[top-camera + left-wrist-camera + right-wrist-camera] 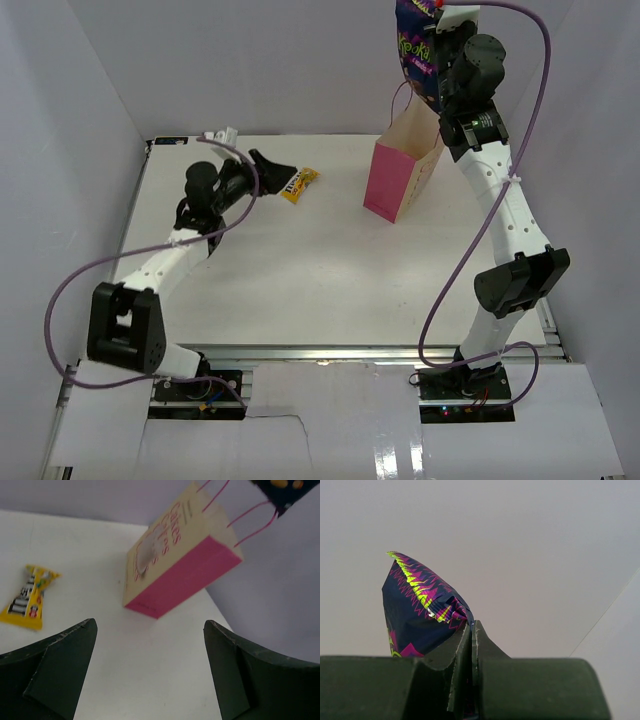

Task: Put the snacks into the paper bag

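purple snack bag pinched by right tool above paper bag.

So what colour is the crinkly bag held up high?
The crinkly snack bag is dark blue-purple with pink and yellow-green zigzags; the right wrist view shows it best.

White table, pale walls

The paper bag is pink, its tan side lettered pink. The snack bag is dark blue with magenta and lime zigzags. The candy packet is yellow
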You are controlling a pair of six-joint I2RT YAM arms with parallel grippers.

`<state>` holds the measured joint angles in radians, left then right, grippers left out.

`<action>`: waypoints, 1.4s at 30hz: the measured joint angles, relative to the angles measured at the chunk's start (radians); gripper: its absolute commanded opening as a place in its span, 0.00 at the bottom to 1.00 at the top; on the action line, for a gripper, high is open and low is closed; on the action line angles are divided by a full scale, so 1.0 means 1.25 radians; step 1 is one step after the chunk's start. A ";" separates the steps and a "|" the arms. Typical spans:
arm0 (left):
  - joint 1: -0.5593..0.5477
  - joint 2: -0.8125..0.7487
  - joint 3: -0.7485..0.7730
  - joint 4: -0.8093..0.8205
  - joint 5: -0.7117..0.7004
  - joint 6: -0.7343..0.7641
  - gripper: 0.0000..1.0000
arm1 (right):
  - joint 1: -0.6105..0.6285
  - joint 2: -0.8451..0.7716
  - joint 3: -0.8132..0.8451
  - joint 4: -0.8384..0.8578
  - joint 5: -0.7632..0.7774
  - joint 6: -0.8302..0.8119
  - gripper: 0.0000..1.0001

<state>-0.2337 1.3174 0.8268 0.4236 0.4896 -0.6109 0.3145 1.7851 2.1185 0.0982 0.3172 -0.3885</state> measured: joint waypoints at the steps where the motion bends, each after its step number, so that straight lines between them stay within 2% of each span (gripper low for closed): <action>1: -0.003 0.044 0.053 0.014 -0.005 -0.002 0.98 | 0.000 0.000 0.000 0.000 0.002 0.000 0.08; 8: -0.083 0.393 0.504 0.065 -0.031 -0.031 0.98 | 0.001 0.000 0.001 -0.001 0.005 0.003 0.08; 17: -0.183 0.699 0.888 0.054 -0.087 -0.060 0.98 | 0.001 0.000 0.001 -0.020 0.012 0.025 0.08; 22: -0.219 0.850 1.149 0.007 -0.143 -0.072 0.98 | 0.002 0.000 0.001 -0.029 0.011 0.040 0.08; 31: -0.249 0.911 1.287 -0.016 -0.265 -0.095 0.98 | 0.003 0.000 0.001 -0.037 0.011 0.060 0.08; 42: -0.271 0.952 1.321 -0.024 -0.333 -0.108 0.98 | 0.022 -0.003 0.001 -0.038 0.012 0.068 0.08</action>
<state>-0.5724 2.5069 2.4775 0.3935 0.0731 -0.7460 0.3420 1.7813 2.1193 0.0505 0.3321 -0.3031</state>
